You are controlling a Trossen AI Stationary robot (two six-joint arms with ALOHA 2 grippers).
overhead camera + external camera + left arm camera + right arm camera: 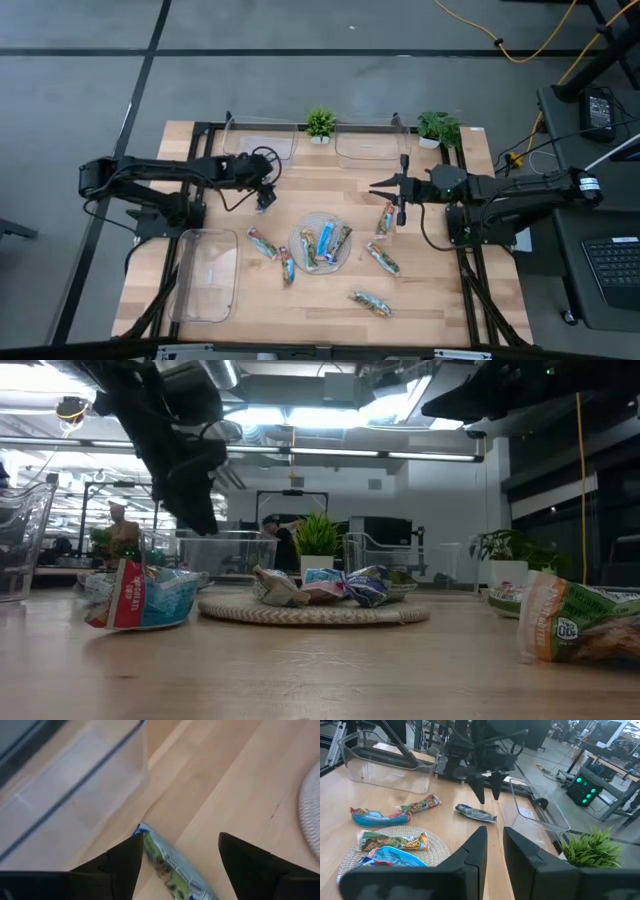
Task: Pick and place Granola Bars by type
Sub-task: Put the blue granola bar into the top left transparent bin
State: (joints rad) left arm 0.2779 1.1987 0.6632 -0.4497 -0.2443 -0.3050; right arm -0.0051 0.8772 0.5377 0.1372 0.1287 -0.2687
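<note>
Blue-wrapped granola bar lies on the wood beside a clear tray, under our left gripper, fingers spread wide. Descending off-centre, we judge, could skid it. Our right gripper waits, fingers narrow.

- Red bar wrapper, left of the low view: white lettering on its red panel, too small to read.
- Green bar wrapper, right edge of the low view: a round white emblem with dark characters near its lower left, not legible; no brand name can be made out.
- Bar at the bottom centre of the left wrist view: printed pattern only, no readable words.
- Bars on the plate, lower left of the right wrist view: yellow lettering on the green wrapper, unreadable.
</note>
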